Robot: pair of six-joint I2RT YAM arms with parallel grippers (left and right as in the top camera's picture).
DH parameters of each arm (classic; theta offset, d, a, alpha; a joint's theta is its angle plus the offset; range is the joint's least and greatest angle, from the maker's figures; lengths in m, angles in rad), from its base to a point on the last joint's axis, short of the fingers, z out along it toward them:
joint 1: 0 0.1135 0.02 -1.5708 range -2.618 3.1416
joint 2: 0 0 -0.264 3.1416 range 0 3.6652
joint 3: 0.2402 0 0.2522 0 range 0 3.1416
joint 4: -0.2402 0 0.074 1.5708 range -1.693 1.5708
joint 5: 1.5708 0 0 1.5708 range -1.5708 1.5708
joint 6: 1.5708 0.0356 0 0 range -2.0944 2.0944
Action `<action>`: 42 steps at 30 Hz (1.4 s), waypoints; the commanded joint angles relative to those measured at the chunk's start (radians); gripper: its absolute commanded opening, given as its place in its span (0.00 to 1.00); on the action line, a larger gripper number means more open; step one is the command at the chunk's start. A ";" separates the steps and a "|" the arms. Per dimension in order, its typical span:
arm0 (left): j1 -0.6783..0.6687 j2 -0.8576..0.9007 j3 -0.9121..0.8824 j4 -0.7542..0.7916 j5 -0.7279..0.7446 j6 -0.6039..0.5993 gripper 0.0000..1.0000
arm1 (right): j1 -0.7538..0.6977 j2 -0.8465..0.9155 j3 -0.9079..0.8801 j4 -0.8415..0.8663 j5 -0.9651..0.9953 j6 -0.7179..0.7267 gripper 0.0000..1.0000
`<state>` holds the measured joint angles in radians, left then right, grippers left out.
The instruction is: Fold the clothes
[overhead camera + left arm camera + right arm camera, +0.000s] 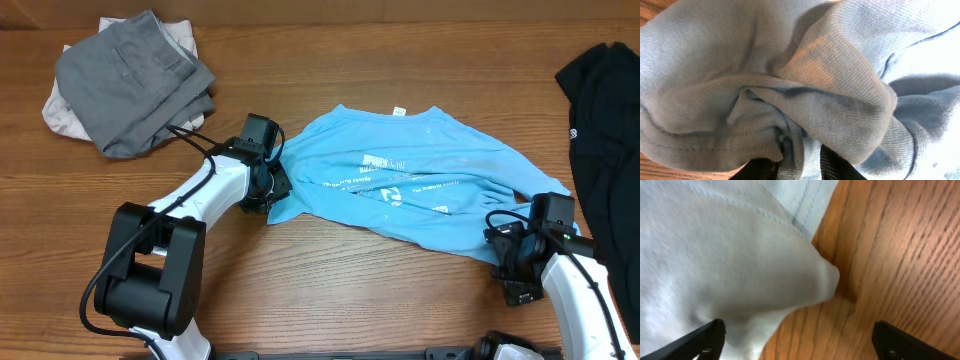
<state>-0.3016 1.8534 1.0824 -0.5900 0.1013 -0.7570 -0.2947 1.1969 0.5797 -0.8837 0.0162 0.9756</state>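
While the light blue T-shirt lies spread but rumpled on the bench, no fold looks made yet, so nearly all the work seems left. Its white chest print is too small to read. The left pincer is part open around bunched cloth at its left edge; the right pincer gapes, released, over the right sleeve corner. A grey garment and a black garment wait aside.

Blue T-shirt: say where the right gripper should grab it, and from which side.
Grip the rounded corner of the T-shirt at its right end, coming from the bare table side: it juts out ahead of the open right gripper.
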 commanded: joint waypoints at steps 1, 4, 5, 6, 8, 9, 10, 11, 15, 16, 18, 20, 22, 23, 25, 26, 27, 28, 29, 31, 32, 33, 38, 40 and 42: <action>-0.008 0.037 -0.040 0.000 -0.007 -0.010 0.32 | -0.008 0.018 -0.003 0.014 0.027 -0.006 0.95; -0.008 0.037 -0.040 0.000 -0.007 -0.010 0.33 | -0.008 0.049 -0.004 0.033 0.029 -0.006 0.90; -0.008 0.037 -0.040 0.000 -0.006 -0.010 0.32 | -0.008 0.062 -0.004 0.041 0.035 -0.006 0.88; -0.008 0.037 -0.040 -0.001 -0.007 -0.010 0.33 | -0.009 0.078 -0.004 0.051 0.040 -0.006 0.86; -0.008 0.037 -0.040 -0.001 -0.007 -0.010 0.33 | -0.009 0.106 -0.004 0.070 0.043 -0.006 0.80; -0.008 0.037 -0.040 -0.001 -0.007 -0.010 0.33 | -0.009 0.118 -0.004 0.077 0.042 -0.005 0.77; -0.008 0.037 -0.040 -0.001 -0.007 -0.010 0.34 | -0.009 0.131 -0.004 0.082 0.043 -0.002 0.75; -0.008 0.037 -0.040 0.000 -0.007 -0.010 0.34 | -0.009 0.140 -0.004 0.086 0.043 -0.002 0.72; -0.008 0.037 -0.040 0.001 -0.008 -0.010 0.34 | -0.009 0.145 -0.003 0.095 0.047 -0.002 0.62; -0.008 0.037 -0.040 0.001 -0.008 -0.010 0.34 | -0.009 0.145 -0.003 0.098 0.051 -0.002 0.61; -0.008 0.037 -0.040 0.000 -0.008 -0.010 0.34 | -0.009 0.145 -0.003 0.103 0.055 -0.002 0.59; -0.008 0.037 -0.040 0.000 -0.009 -0.009 0.35 | -0.009 0.145 -0.003 0.109 0.055 -0.002 0.52; -0.008 0.037 -0.040 0.000 -0.013 -0.009 0.35 | -0.009 0.145 -0.003 0.113 0.067 -0.002 0.41; -0.008 0.037 -0.040 0.000 -0.017 -0.009 0.36 | -0.009 0.145 -0.003 0.114 0.079 0.002 0.38; -0.008 0.037 -0.040 0.000 -0.027 -0.009 0.36 | -0.009 0.145 -0.003 0.114 0.092 0.006 0.33; -0.008 0.037 -0.040 0.000 -0.031 -0.009 0.36 | -0.009 0.145 -0.003 0.114 0.092 0.007 0.31; -0.008 0.037 -0.040 0.000 -0.031 -0.009 0.35 | -0.009 0.145 -0.003 0.114 0.092 0.010 0.28; -0.008 0.037 -0.040 0.000 -0.031 -0.009 0.31 | -0.009 0.145 -0.003 0.111 0.092 0.017 0.27; -0.008 0.037 -0.040 0.000 -0.031 -0.009 0.25 | -0.009 0.144 -0.003 0.108 0.092 0.025 0.26; -0.008 0.037 -0.040 -0.007 -0.031 -0.006 0.04 | -0.009 0.144 0.000 0.105 0.092 0.029 0.18; -0.008 0.037 -0.040 -0.019 -0.031 -0.006 0.04 | -0.009 0.144 0.006 0.100 0.092 0.028 0.13; -0.007 0.037 -0.040 -0.034 -0.034 -0.006 0.04 | -0.009 0.144 0.017 0.087 0.092 0.028 0.10; 0.003 0.024 -0.040 -0.058 -0.039 -0.007 0.04 | -0.009 0.119 0.104 -0.037 0.092 0.028 0.04; 0.007 0.008 -0.040 -0.071 -0.042 -0.006 0.04 | -0.009 0.096 0.141 -0.088 0.092 0.027 0.04; 0.008 -0.018 -0.040 -0.090 -0.043 -0.006 0.04 | -0.009 0.058 0.179 -0.139 0.088 0.027 0.04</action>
<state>-0.3000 1.8473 1.0794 -0.6476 0.0891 -0.7605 -0.3004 1.3155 0.6861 -0.9955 0.0933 0.9955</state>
